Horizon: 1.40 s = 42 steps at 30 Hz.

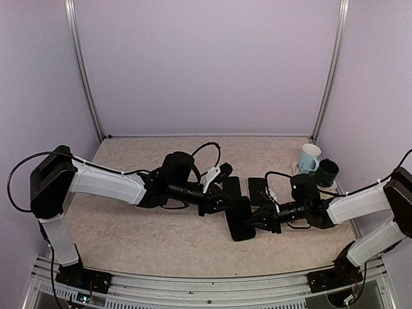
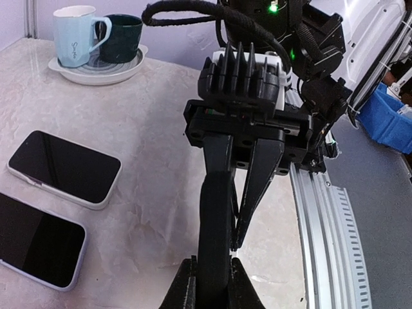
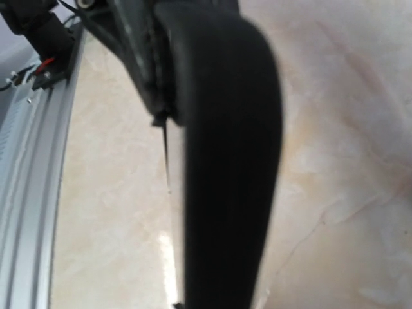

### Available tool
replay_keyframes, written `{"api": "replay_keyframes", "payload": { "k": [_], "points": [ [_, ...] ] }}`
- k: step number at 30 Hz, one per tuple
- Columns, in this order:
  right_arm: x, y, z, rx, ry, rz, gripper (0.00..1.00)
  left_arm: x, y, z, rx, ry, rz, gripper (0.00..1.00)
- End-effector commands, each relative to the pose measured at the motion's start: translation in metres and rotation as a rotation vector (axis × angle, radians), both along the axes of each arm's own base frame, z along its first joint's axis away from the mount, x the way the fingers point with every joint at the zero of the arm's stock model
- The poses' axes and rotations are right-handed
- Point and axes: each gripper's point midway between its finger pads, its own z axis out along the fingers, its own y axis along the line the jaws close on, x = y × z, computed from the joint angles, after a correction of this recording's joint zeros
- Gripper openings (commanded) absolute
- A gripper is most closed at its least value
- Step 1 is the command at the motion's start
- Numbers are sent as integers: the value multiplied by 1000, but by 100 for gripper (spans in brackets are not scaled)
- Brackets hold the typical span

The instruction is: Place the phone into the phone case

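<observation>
A black phone case is held above the table between both grippers; I cannot tell whether a phone sits in it. My left gripper is shut on its left end; in the left wrist view its fingers clamp the black slab at the bottom. My right gripper grips the other end, one finger on the slab's right side. In the right wrist view the case fills the middle, blurred, and hides the fingers. Two dark-screened phones with light edges lie flat.
The two phones lie just behind the grippers in the top view. A light blue mug and a dark green mug stand on a white plate at the right. A metal rail runs along the near edge.
</observation>
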Motion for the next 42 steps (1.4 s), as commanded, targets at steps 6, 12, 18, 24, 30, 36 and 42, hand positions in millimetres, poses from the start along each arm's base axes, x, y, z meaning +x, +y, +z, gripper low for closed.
{"api": "replay_keyframes", "payload": {
  "k": [6, 12, 18, 24, 30, 36, 42],
  "points": [
    [-23, 24, 96, 170, -294, 142, 11, -24, -22, 76, -72, -203, 28, 0],
    [-33, 32, 110, 191, -351, 163, 8, -41, -26, 97, -101, -274, -11, 0],
    [-47, 32, 140, 266, -397, 202, 0, -48, -30, 100, -116, -251, -43, 0],
    [-56, 21, 165, 313, -454, 183, 0, -46, -28, 105, -109, -255, -26, 0],
    [-59, 15, 177, 342, -463, 161, 0, -40, -31, 111, -130, -246, 7, 58],
    [-60, 9, 185, 373, -465, 124, 0, -39, -25, 121, -158, -264, 26, 88],
    [-57, 7, 192, 364, -459, 103, 0, -31, 3, 137, -205, -303, 88, 99]
  ]
}}
